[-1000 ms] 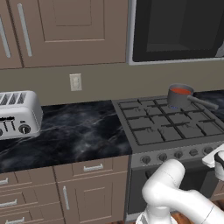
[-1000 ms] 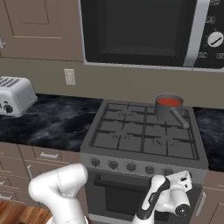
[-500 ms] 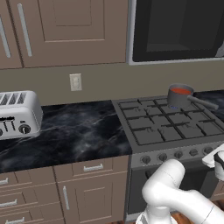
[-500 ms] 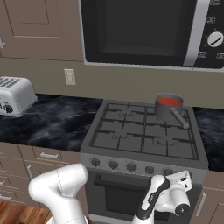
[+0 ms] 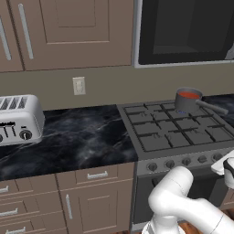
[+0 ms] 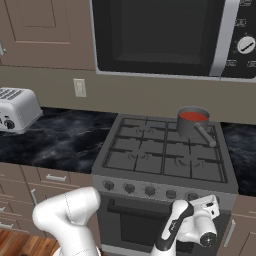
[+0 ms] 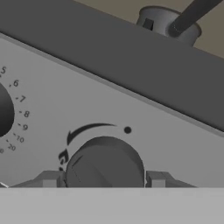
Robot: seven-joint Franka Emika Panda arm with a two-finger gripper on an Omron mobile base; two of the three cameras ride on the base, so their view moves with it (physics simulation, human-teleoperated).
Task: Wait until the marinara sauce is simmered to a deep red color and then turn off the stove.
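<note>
Right now my gripper (image 7: 105, 178) sits at the stove's (image 6: 165, 155) front panel, its two fingertips (image 7: 49, 179) set on either side of a round dark knob (image 7: 105, 164), and they look pressed onto its sides, pinching it. I judge that knob stiff, smooth and small, best held across its round edge and twisted without pulling. On the stove's back right burner stands the grey saucepan (image 6: 192, 123), its long handle (image 6: 205, 135) pointing toward the stove's front right. The marinara sauce (image 6: 193, 116) inside is an orange-red disc; I cannot say it is deep red yet. I would leave the pan alone, since liquid would slosh. Above the stove hangs a black-windowed microwave (image 6: 165, 35). Left of the stove runs dark marbled counter (image 5: 77, 137) with a silver toaster (image 5: 18, 119) well apart. Another knob with numbered markings (image 7: 4, 109) sits just beside mine; nothing blocks the twist.
</note>
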